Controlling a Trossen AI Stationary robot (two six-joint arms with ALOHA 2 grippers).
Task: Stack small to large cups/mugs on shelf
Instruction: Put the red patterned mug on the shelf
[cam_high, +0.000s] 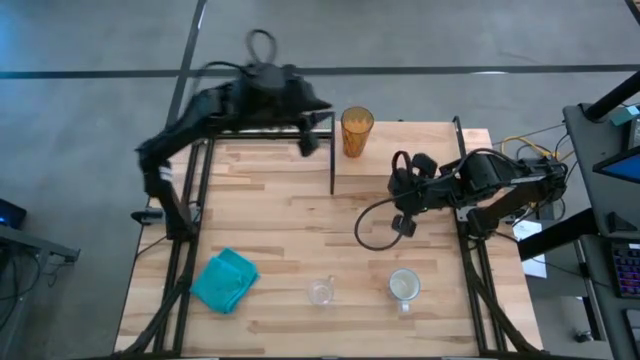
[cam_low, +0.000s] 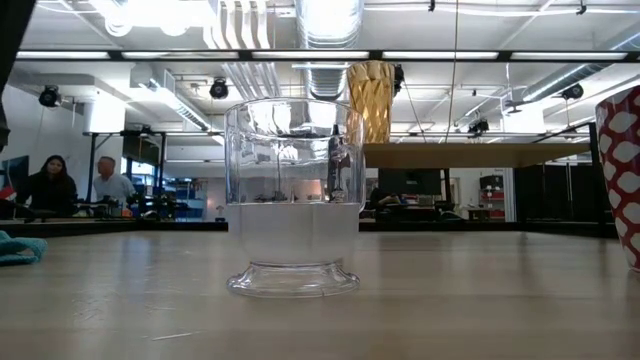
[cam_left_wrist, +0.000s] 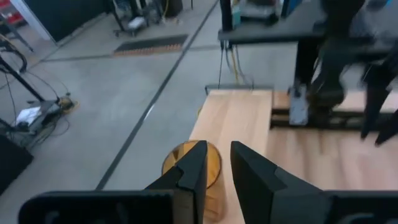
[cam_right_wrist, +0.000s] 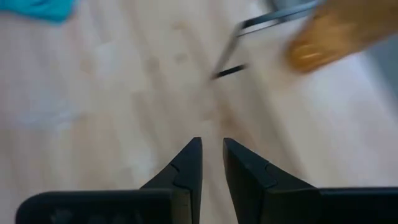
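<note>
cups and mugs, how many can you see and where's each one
3. The amber tumbler stands on the shelf. The small clear glass cup and the white patterned mug stand on the table's near edge, apart, mug to the right.

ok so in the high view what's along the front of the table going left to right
teal cloth → tiny clear glass cup → white handled mug
</note>
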